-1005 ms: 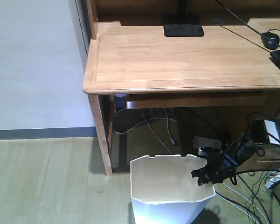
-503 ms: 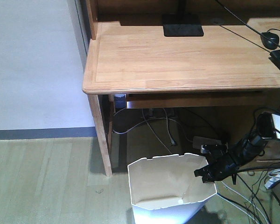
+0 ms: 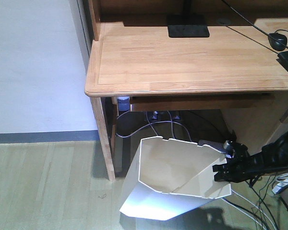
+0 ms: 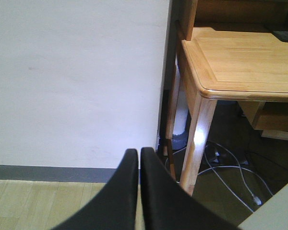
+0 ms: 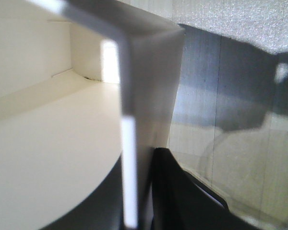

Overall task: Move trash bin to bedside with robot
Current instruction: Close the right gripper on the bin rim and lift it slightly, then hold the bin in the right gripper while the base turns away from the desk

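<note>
The white trash bin hangs tilted under the desk's front edge, its mouth turned toward the camera and its base swung to the lower left. My right gripper is shut on the bin's right rim. In the right wrist view the thin white wall runs between the two black fingers, one inside and one outside, at my right gripper. My left gripper is shut with nothing in it, pointing at the white wall beside the desk leg. The bedside is out of view.
A light wooden desk stands over the bin, its left leg close to the bin. Loose cables and a power strip lie under the desk. A mouse and monitor base sit on the desk. More cables trail at right.
The bin stood upright on the floor; now it is raised and tipped, base swinging left. My right gripper has moved up, still holding the rim.
</note>
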{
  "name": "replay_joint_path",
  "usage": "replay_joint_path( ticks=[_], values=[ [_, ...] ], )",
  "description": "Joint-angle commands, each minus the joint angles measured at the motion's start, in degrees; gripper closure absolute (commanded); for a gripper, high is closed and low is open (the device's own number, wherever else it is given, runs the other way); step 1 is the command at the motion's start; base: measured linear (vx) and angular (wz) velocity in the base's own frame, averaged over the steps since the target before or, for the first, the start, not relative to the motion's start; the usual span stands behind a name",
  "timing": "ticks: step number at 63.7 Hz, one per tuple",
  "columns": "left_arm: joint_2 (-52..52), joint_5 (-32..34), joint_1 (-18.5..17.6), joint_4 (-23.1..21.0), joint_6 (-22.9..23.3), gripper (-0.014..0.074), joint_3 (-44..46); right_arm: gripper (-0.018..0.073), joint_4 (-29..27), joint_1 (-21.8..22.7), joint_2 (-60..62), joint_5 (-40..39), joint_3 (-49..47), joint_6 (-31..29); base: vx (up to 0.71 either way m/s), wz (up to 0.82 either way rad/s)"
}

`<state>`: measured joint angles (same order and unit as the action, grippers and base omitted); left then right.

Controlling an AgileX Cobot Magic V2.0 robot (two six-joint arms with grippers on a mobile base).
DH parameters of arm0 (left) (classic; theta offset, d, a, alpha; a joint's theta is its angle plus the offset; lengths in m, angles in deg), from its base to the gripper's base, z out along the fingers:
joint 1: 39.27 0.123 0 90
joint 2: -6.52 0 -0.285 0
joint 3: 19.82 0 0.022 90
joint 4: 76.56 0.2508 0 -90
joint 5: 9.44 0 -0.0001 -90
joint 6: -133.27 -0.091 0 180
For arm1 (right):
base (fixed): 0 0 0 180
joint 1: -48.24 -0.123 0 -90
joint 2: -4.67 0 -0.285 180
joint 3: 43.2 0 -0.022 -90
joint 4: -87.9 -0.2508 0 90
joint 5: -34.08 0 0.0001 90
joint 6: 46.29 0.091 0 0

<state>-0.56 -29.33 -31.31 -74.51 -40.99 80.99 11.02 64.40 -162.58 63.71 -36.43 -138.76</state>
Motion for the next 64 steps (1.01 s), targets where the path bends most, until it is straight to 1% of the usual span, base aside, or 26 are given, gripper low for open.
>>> replay_joint_path(
  ticks=[1, 4, 11, 21, 27, 39, 64],
  values=[
    [0.81, 3.76, -0.17, -0.13, 0.25, 0.0603, -0.19, 0.0564, 2.98, 1.11, 8.38, 11.20, 3.53, -1.03, 0.00, 0.00],
    [0.81, 3.76, -0.17, -0.13, 0.25, 0.0603, -0.19, 0.0564, 3.93, 1.11, 10.18, 10.90, 5.48, -1.03, 0.00, 0.00],
    [0.81, 3.76, -0.17, -0.13, 0.25, 0.0603, -0.19, 0.0564, 4.06, 1.11, 14.40, 10.48, 9.99, -1.03, 0.00, 0.00],
    [0.81, 3.76, -0.17, -0.13, 0.25, 0.0603, -0.19, 0.0564, 4.34, 1.11, 18.32, 11.52, 13.40, -0.67, 0.00, 0.00],
    [0.81, 3.76, -0.17, -0.13, 0.25, 0.0603, -0.19, 0.0564, 5.36, 1.11, 19.41, 13.32, 13.78, -0.57, 0.00, 0.00],
    [0.81, 3.76, -0.17, -0.13, 0.25, 0.0603, -0.19, 0.0564, 4.89, 1.11, 19.51, 18.13, 13.78, -0.44, 0.00, 0.00],
    [0.81, 3.76, -0.17, -0.13, 0.25, 0.0603, -0.19, 0.0564, 4.89, 1.11, 19.51, 18.37, 13.78, -0.44, 0.00, 0.00]
  ],
)
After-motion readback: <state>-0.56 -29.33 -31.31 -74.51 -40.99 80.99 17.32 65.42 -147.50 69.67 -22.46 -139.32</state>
